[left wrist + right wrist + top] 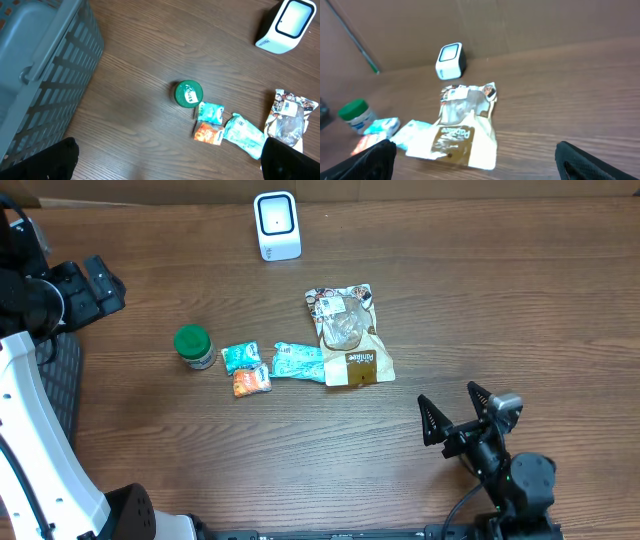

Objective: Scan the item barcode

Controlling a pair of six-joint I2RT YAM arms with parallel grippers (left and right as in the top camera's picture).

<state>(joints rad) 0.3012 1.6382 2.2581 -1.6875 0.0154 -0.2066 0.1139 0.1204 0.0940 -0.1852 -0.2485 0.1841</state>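
The left gripper (108, 283), upper left, and right gripper (446, 393), lower right, are being held with jaws spread, clear of the central pouch (347, 335).

Grey slatted basket (55, 85) on left part of wood-grain table (520, 310); brown cardboard backdrop (530, 25) along far edge.

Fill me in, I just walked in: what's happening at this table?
Nothing is being handled yet. Both the left gripper and right gripper are open and empty, clear of the items. A snack bag, three small packets and a green-lidded jar lie in a cluster, with the white scanner standing beyond them at the far edge.
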